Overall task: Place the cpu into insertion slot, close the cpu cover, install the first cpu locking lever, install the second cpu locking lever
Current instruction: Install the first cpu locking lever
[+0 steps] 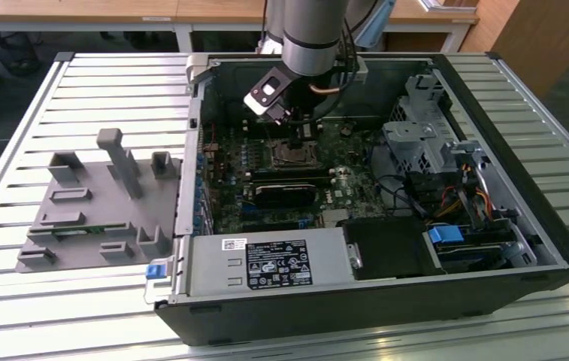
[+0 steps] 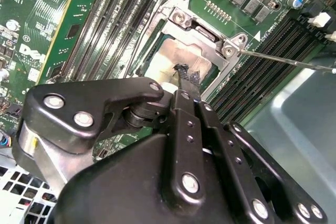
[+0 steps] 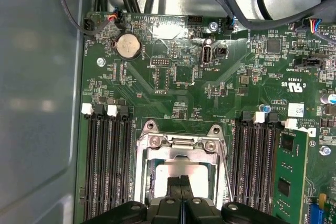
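Reaching down into the open computer case (image 1: 525, 226), the arm is holding its end effector (image 1: 302, 134) right over the insertion slot (image 1: 292, 154) near the middle of the green motherboard (image 1: 364, 177). The exterior view is giving the wider setting: the case is lying on a slatted metal table (image 1: 83, 83), a grey moulded fixture (image 1: 94, 203) is sitting right beside it toward the exterior view's left, and the silver power supply (image 1: 264, 263) is filling the case's near corner.

Both wrist views are showing the socket up close. The cpu (image 2: 168, 59) is lying flat inside the slot, its pale metal top catching the light. The cpu cover (image 2: 156, 32) is lying around it as a silver frame. In the second wrist view the black fingers (image 2: 184, 108) are pressed together with no gap, clenched on nothing that I can see. Their ragged tip is meeting the chip's top near its edge. That view is also showing a thin locking lever (image 2: 289, 60) sticking out sideways from a corner of the socket, away from the frame.

The first wrist view is looking past the closed fingertips (image 3: 181, 187) across the board. It is adding a coin battery (image 3: 128, 45), black memory slots (image 3: 107, 166) flanking the socket, a green memory stick (image 3: 289, 177) and dark cables (image 3: 252, 3) along the case wall.
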### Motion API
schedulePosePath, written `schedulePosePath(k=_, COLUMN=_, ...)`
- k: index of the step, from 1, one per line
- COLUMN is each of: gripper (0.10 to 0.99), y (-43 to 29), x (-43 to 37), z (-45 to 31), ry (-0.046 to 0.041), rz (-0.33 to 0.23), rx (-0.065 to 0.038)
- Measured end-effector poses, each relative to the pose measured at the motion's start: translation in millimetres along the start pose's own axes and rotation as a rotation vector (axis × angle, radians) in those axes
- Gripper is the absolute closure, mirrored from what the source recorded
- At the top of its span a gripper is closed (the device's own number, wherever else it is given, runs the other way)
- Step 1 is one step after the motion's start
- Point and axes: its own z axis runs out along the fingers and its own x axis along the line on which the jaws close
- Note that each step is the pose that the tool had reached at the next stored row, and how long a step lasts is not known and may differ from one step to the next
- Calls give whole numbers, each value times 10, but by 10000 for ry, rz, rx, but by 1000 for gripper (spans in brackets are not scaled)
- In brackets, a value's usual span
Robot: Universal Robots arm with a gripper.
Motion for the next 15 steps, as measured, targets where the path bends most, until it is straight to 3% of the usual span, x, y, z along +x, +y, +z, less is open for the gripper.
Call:
schedulePosePath(k=11, gripper=980, y=-1, x=4, z=-117, ry=2, rz=0, rx=-1)
schedulePosePath(k=15, gripper=980, y=-2, x=9, z=-222, ry=4, rz=0, rx=-2)
